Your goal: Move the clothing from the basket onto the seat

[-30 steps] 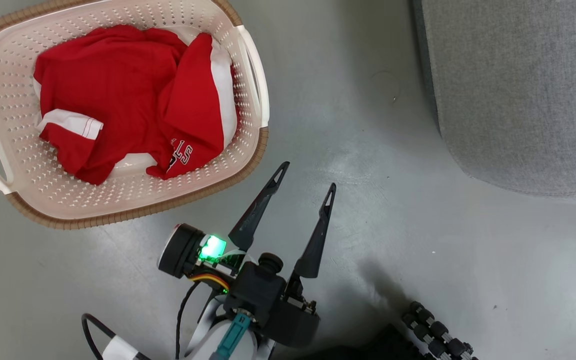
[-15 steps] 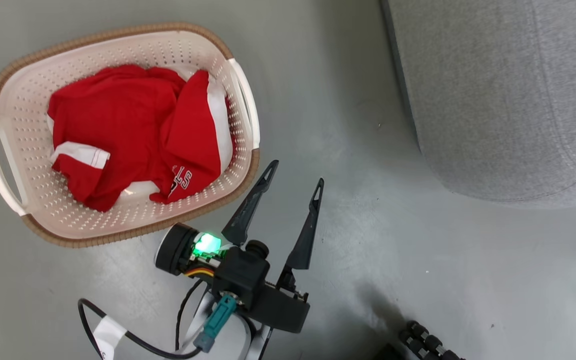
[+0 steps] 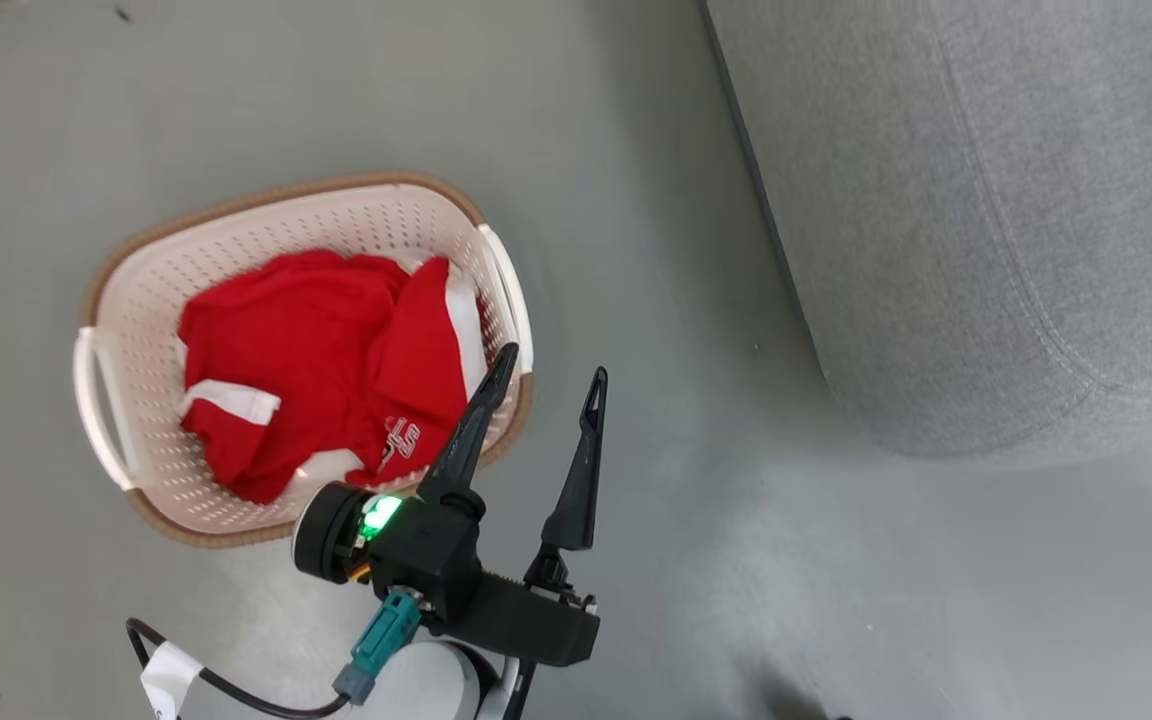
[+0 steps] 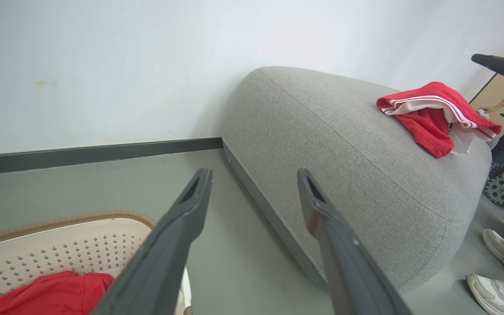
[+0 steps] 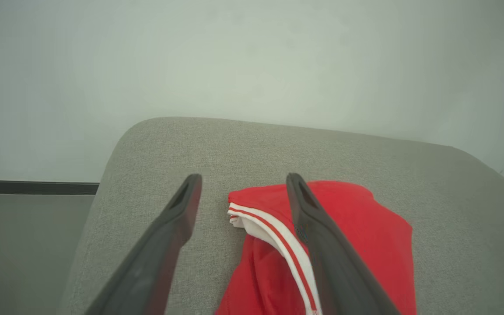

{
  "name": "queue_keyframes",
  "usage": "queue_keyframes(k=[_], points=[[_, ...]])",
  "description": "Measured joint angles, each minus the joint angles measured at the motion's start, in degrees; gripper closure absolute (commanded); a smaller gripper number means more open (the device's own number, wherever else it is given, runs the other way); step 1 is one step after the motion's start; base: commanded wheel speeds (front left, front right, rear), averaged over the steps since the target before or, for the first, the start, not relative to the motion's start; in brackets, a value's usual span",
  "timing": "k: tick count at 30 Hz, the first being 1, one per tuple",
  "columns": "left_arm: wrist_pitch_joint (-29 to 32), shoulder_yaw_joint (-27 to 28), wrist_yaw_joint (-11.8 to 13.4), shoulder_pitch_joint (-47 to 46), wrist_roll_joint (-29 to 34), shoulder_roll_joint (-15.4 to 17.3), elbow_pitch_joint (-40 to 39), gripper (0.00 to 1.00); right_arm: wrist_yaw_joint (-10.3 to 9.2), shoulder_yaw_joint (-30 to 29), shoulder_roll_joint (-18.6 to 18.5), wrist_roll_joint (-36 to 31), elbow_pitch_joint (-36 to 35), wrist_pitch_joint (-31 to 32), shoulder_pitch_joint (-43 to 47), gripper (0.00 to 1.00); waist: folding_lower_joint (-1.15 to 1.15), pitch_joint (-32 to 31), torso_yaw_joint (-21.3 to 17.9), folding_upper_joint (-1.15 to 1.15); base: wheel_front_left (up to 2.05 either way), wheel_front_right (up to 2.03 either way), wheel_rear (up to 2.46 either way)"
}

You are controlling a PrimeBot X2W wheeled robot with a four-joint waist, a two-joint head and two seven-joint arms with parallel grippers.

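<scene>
The cream basket (image 3: 286,195) stands on the floor with red clothing (image 3: 306,400) bunched inside it. My left gripper (image 3: 551,362) is open and empty, and its left finger overlaps the basket's right rim. In the left wrist view, the left gripper (image 4: 254,175) points over the basket (image 4: 72,249) towards the grey seat (image 4: 344,144), where a red garment (image 4: 431,118) with white stripes lies. My right gripper (image 5: 243,179) is open just above that garment (image 5: 357,227) on the seat (image 5: 190,144), holding nothing.
The seat (image 3: 986,200) rises at the right of the grey floor, with a floor strip between it and the basket. A white wall with a dark baseboard (image 4: 94,153) stands behind. A person's shoes (image 4: 495,243) and a wheeled base (image 4: 503,190) are past the seat's far end.
The head camera has shifted, so basket and seat sit lower and more central. The left gripper, still open, has come closer to the basket; its finger now overlaps the rim.
</scene>
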Motion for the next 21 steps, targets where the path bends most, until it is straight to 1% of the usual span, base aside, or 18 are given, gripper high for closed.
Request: queue_keyframes(k=[3, 11, 18, 21], points=[[0.00, 0.11, 0.00, 0.21, -0.88, -0.09, 0.00, 0.00, 0.00, -0.25, 1.43, 0.07, -2.03, 0.01, 3.47, 0.00, 0.00, -2.29, 0.97, 0.00, 0.00, 0.00, 0.00], [0.00, 0.59, 0.00, 1.54, -3.28, -0.23, 2.11, 0.00, 0.00, -1.00, 6.24, 1.09, -3.00, 0.01, 13.06, 0.00, 0.00, -7.85, 5.54, 0.00, 0.00, 0.00, 0.00], [0.00, 3.70, 0.00, 4.49, -3.88, -0.41, 4.23, 0.00, 0.00, -1.96, 11.24, 1.19, -5.08, 0.02, 20.58, 0.00, 0.00, -12.77, 10.66, 0.00, 0.00, 0.00, 0.00], [0.00, 5.10, 0.00, 5.16, -4.12, -0.44, 5.10, 0.00, 0.00, -2.86, 13.50, 1.15, -6.58, 0.01, 22.41, 0.00, -0.01, -14.80, 12.98, -0.01, 0.00, 0.00, 0.00]])
